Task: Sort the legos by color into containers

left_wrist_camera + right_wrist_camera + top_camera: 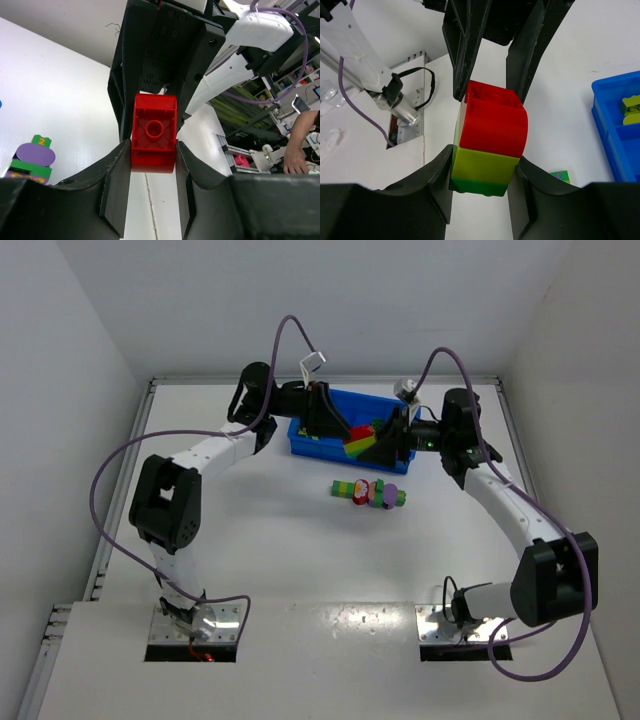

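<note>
A short stick of legos, red [492,120] on yellow [482,165] on green [477,186], hangs between both grippers above the blue tray's containers [310,447]. My left gripper [153,150] is shut on the red brick [154,131] at the stick's end. From the other side my right gripper [485,161] is shut on the yellow and green bricks. Seen from above, the left gripper [345,435] and right gripper [385,445] face each other with the stick [362,443] between them. More legos [368,492] lie in a cluster on the table in front of the tray.
A yellow-green brick [631,107] lies in one tray compartment [607,130]. White walls close in the table on the left, back and right. Purple cables loop above both arms. A green and purple piece [30,160] shows on the table in the left wrist view.
</note>
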